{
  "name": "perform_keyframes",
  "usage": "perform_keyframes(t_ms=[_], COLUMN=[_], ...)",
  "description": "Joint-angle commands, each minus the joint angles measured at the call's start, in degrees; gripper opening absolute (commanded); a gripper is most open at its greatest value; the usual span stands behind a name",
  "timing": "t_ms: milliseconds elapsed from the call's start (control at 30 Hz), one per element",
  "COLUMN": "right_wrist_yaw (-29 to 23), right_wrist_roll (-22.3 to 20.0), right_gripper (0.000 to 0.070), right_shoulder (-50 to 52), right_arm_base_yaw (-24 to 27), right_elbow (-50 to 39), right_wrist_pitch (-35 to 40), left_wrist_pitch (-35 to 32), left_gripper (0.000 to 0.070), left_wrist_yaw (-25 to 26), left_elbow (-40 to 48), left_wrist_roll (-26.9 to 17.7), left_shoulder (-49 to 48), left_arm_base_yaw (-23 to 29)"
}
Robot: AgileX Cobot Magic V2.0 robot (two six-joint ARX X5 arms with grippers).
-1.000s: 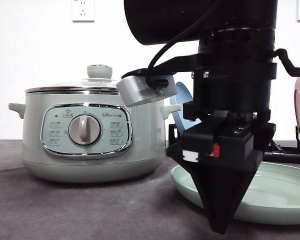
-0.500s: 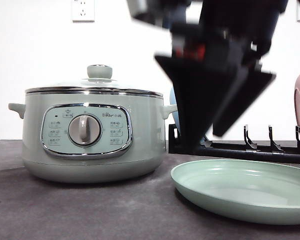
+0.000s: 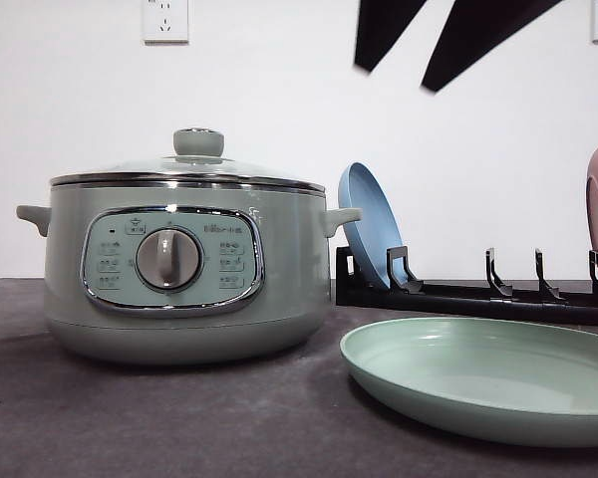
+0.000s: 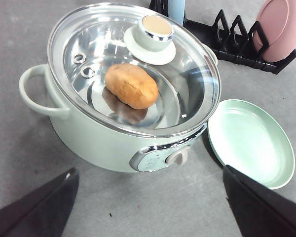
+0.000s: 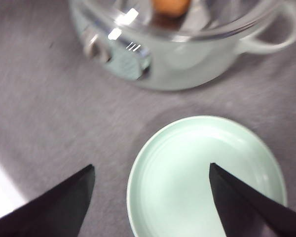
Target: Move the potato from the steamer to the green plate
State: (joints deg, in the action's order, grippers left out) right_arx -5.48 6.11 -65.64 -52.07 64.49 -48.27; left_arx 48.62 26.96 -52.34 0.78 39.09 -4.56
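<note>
**Lifting clear, lid not yet removed**

Rising out of the front view, the right gripper (image 3: 424, 50) had gone from hanging low over the green plate (image 3: 498, 383) a second earlier to showing just two dark finger tips, spread apart, at the top edge. That uncovered the steamer (image 3: 179, 269), its glass lid (image 3: 189, 169) seated, and a blue plate (image 3: 367, 224) leaning in the black rack (image 3: 478, 294).

In the left wrist view, the potato (image 4: 131, 85) lay inside the steamer under the lid, beside the knob (image 4: 156, 29). The left gripper (image 4: 148, 207) hovered above with fingers wide and empty; a pink plate (image 4: 281, 27) stood in the rack.

In the right wrist view, the right fingers (image 5: 49, 207) were wide and empty above the bare green plate on the grey tabletop (image 5: 39, 98).

Judging from this, the transfer had not begun; the lid likely had to come off first.
</note>
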Motion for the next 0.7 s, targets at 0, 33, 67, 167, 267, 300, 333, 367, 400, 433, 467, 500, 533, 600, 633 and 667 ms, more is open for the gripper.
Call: perform_keyframes(t_ms=[0,33,67,167,267,300,333,367,400,433,467,500,533,600,633,667], right_wrist_yaw=[1.99,4.09,6.35,13.16,17.84,19.14,20.43,21.31,21.78,21.97,21.92,21.91,21.93,21.95,21.95,21.95], right_wrist_roll=[-0.74,-0.74,-0.73,-0.74,-0.80,-0.81,-0.81,-0.90,-1.18,-1.58,-1.97,-2.11,-2.10,-2.10,-2.10,-2.10], right_gripper=[0.0464,0.0464,0.0464,0.0464,0.0464,0.0464,0.0464,0.0464,0.0464,0.0464,0.0464,0.0464,0.0463,0.0463,0.0463,0.0463], right_shoulder=[0.52,1.07,1.68,3.20,3.96,4.05,4.08,4.12,4.14,4.14,4.14,4.14,4.14,4.14,4.14,4.14], right_arm_base_yaw=[1.36,2.66,4.10,8.99,12.80,13.67,14.43,14.93,15.31,15.60,15.72,15.80,15.84,15.84,15.84,15.84], right_elbow=[1.61,1.92,2.00,2.03,2.03,2.03,2.03,2.03,2.03,2.03,2.03,2.02,2.01,2.01,2.01,2.01], right_wrist_pitch=[0.08,0.07,0.13,-0.08,-0.59,-0.71,-0.79,-0.84,-0.84,-0.81,-0.84,-0.90,-0.99,-1.09,-1.09,-1.09], left_wrist_pitch=[-0.43,-0.42,-0.42,-0.46,-0.53,-0.53,-0.55,-0.55,-0.55,-0.55,-0.55,-0.58,-0.64,-1.03,-1.56,-2.23], left_gripper=[0.0595,0.0595,0.0596,0.0596,0.0595,0.0595,0.0595,0.0595,0.0595,0.0595,0.0595,0.0595,0.0595,0.0593,0.0590,0.0589], left_wrist_yaw=[0.13,0.13,0.13,0.13,0.13,0.13,0.13,0.13,0.13,0.13,0.13,0.13,0.13,0.13,0.13,0.13], left_elbow=[-1.25,-1.27,-1.27,-1.26,-1.27,-1.27,-1.27,-1.25,-1.25,-1.27,-1.27,-1.27,-1.27,-1.30,-1.32,-1.47], left_wrist_roll=[0.25,0.25,0.25,0.25,0.27,0.28,0.28,0.26,0.26,0.28,0.28,0.28,0.30,0.32,0.37,0.47], left_shoulder=[0.55,0.59,0.59,0.58,0.55,0.54,0.53,0.53,0.53,0.53,0.53,0.53,0.53,0.57,0.62,0.82], left_arm_base_yaw=[-0.13,-0.13,-0.13,-0.13,-0.13,-0.13,-0.13,-0.13,-0.13,-0.13,-0.13,-0.13,-0.13,-0.15,-0.18,-0.39])
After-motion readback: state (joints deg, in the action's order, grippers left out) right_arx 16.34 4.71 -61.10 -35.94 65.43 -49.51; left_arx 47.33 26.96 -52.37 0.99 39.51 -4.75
